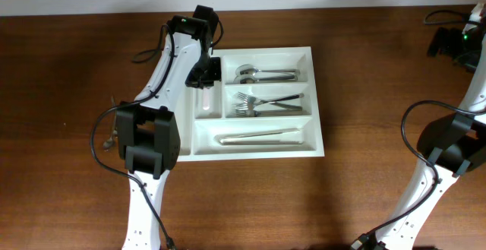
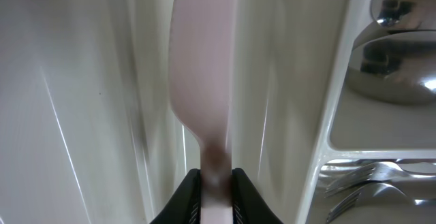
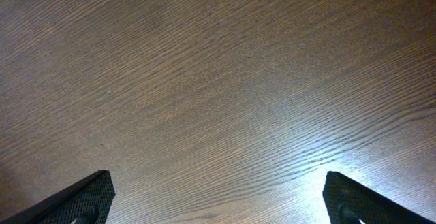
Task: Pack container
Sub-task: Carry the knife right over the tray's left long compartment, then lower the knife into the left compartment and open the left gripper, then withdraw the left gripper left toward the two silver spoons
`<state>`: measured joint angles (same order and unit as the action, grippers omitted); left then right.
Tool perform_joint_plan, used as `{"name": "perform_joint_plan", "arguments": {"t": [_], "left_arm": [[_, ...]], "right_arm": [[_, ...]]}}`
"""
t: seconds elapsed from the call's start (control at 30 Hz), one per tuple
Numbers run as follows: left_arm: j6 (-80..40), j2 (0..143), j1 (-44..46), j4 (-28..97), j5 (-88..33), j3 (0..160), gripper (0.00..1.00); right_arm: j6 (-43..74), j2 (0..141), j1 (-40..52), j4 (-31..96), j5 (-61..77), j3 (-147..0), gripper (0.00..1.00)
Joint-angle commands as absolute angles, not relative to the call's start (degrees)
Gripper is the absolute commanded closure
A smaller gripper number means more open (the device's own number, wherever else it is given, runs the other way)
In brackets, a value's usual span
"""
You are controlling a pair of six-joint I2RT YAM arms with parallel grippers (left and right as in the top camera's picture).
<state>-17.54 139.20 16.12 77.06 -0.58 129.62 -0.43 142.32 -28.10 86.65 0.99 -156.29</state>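
Two arms stand at the wooden desk, and the container, a white cutlery tray, lies near the desk's middle, toward its far edge. The left gripper is over a narrow upright compartment on the container's left side. It is nearly closed, its jaws pinching the thin end of a flat, pale pink utensil whose broader blade points along that compartment; I cannot tell whether the blade touches the compartment floor. Spoons lie in the far long compartment, forks in the middle one, and pale long pieces in the nearest. The right gripper hangs well apart at the desk's right, jaws spread wide, holding nothing, only wood grain beneath it.
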Motion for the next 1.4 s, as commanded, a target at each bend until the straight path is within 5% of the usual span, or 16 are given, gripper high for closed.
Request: {"name": "perform_joint_plan", "arguments": {"t": [0.0, 0.27, 0.37, 0.77, 0.97, 1.07, 1.37], "left_arm": [[-16.6, 139.8, 16.1, 77.0, 0.2, 129.4, 0.85], [-16.4, 139.8, 16.8, 77.1, 0.2, 129.3, 0.84], [-16.4, 139.8, 17.1, 77.1, 0.3, 129.3, 0.72], [-16.2, 139.8, 16.8, 77.4, -0.4, 131.2, 0.7], [-15.7, 139.3, 14.6, 85.7, -1.5, 144.6, 0.45], [-14.4, 139.3, 13.1, 88.0, -1.4, 150.7, 0.22], [-11.7, 139.3, 5.5, 96.7, 4.6, 159.0, 0.02]], "right_arm": [[-0.4, 140.1, -28.5, 86.5, 1.1, -156.0, 0.02], [-0.4, 140.1, -28.5, 86.5, 1.1, -156.0, 0.01], [-0.3, 140.1, -28.5, 86.5, 1.1, -156.0, 0.01], [-0.4, 140.1, -28.5, 86.5, 1.1, -156.0, 0.01], [-0.4, 140.1, -28.5, 86.5, 1.1, -156.0, 0.02], [-0.4, 140.1, -28.5, 86.5, 1.1, -156.0, 0.01], [-0.4, 140.1, -28.5, 86.5, 1.1, -156.0, 0.01]]}}
